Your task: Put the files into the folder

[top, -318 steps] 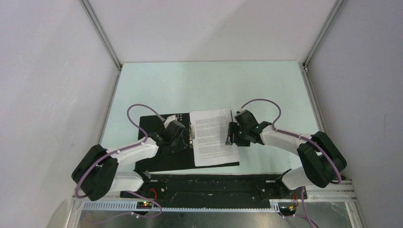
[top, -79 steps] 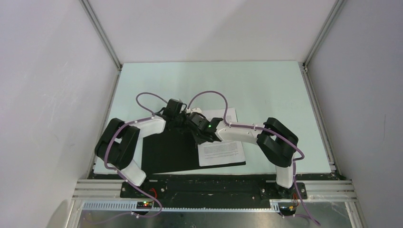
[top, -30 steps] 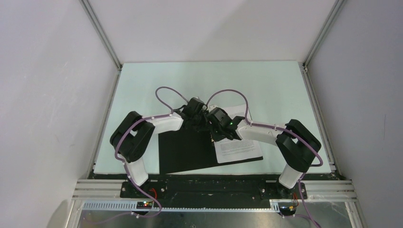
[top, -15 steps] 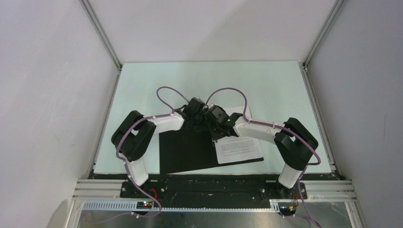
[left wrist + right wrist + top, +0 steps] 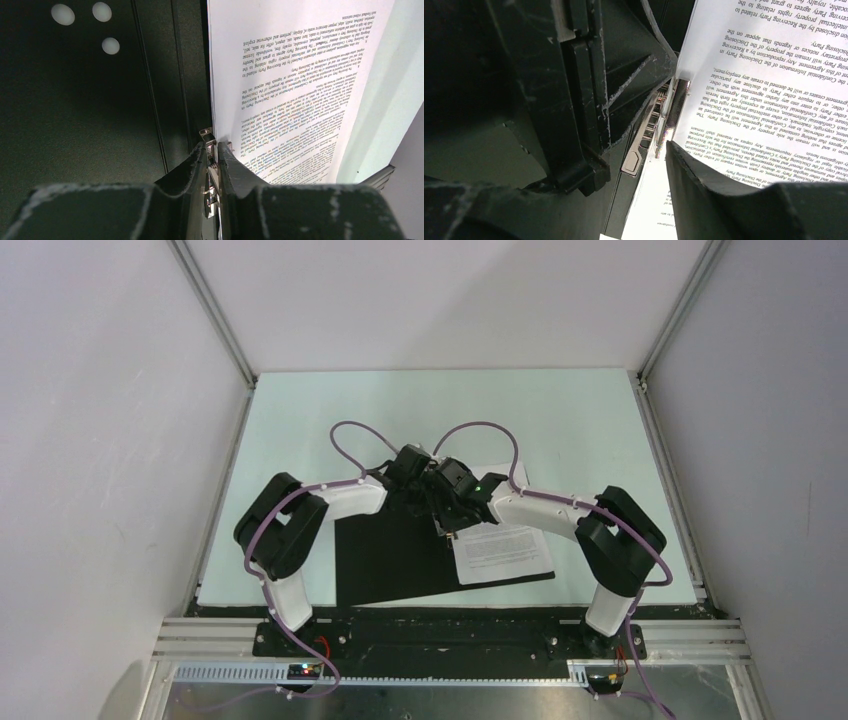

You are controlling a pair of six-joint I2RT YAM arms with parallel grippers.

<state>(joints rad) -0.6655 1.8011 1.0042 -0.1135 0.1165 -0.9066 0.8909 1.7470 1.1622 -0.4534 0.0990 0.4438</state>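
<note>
Printed white files (image 5: 503, 552) lie flat on the right half of the open folder (image 5: 385, 562), long axis running from the near edge toward the far wall and slightly skewed, left edge along the spine. Around the middle of that edge the left gripper (image 5: 212, 150) is clamped on the metal clip (image 5: 208, 136). The right gripper (image 5: 446, 523) hangs just beside it with jaws spread, one finger over the paper. Both arms reach inward, elbows out, wrists meeting above the spine.
</note>
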